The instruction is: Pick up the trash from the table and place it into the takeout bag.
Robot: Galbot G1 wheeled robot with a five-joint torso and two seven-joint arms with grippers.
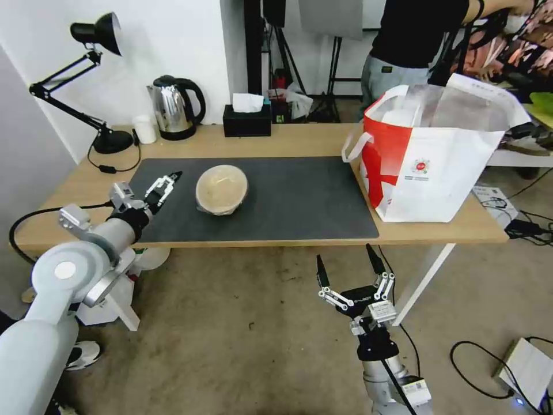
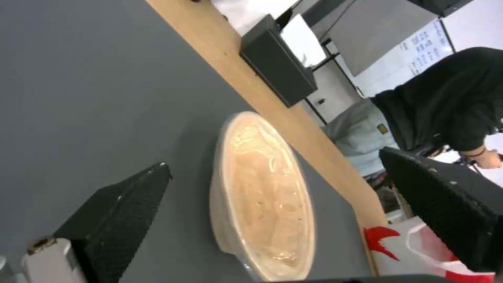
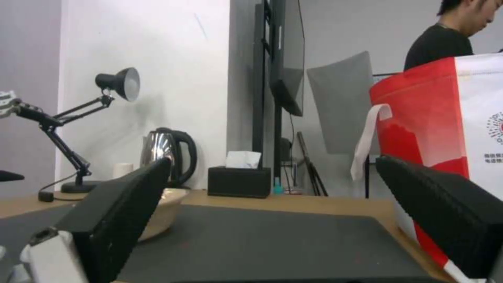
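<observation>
Left hand (image 1: 167,184) open beside bowl (image 1: 222,189).

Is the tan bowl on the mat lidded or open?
Lidded: a clear lid covers the tan bowl, which sits upright on the mat.

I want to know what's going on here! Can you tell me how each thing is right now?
Tan bowl: lid on, upright on the mat, untouched.
Takeout bag: standing open at the table's right end.
Left hand: open, beside the bowl, holding nothing.
Right hand: open, below the table's front edge, holding nothing.
Tissue box: tissue sticking up.
</observation>
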